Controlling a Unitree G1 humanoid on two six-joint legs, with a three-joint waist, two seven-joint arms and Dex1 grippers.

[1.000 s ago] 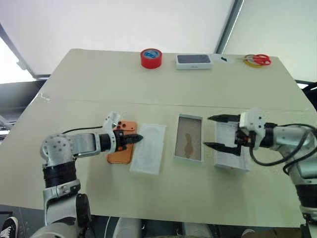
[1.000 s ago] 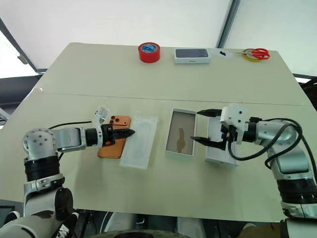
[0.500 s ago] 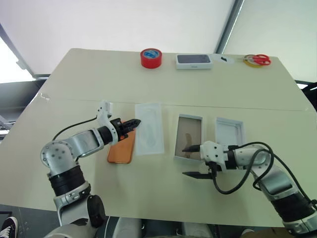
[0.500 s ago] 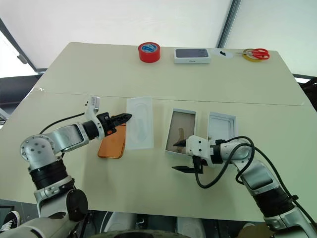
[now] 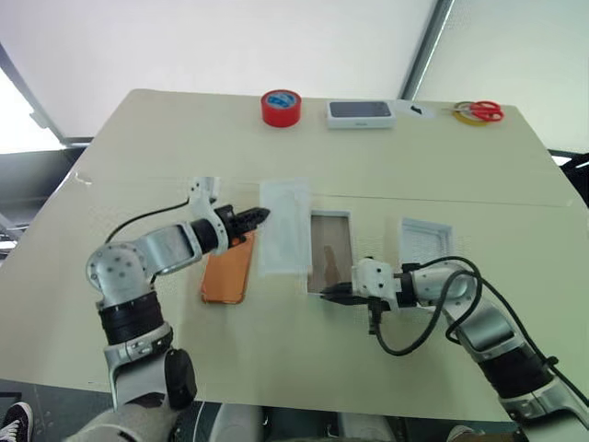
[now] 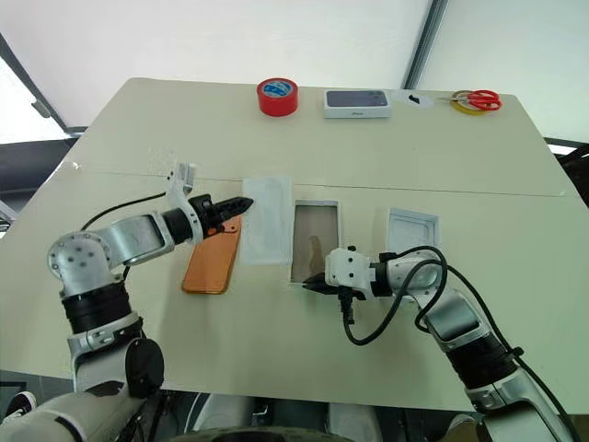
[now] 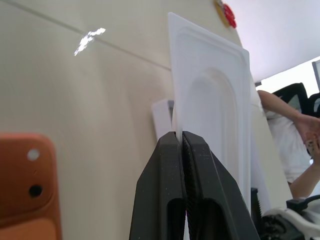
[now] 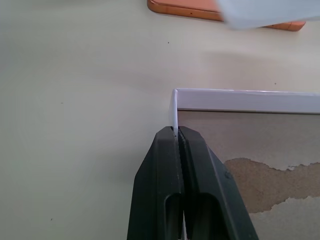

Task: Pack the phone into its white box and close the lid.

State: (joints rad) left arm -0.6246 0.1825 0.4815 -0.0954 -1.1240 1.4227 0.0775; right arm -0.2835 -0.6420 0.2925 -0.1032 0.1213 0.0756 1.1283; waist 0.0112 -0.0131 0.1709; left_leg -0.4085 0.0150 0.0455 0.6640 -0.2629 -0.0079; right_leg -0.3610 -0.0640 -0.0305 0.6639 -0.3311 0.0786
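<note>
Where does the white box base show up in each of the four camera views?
Left eye: the white box lies mid-table, right gripper shut on its near wall.
Right eye: mid-table.
Left wrist: cannot tell.
Right wrist: corner and brownish floor.
Shared landmark: the phone.

bright, even daylight fills the scene, with the strongest glow at the far left edge beyond the tabletop (image 5: 386,166). shadows are soft and faint. a small glare patch shines on the tabletop in the left wrist view, where the phone (image 7: 25,185) is blurred and the white moulded insert (image 7: 215,100) looks washed out.
</note>
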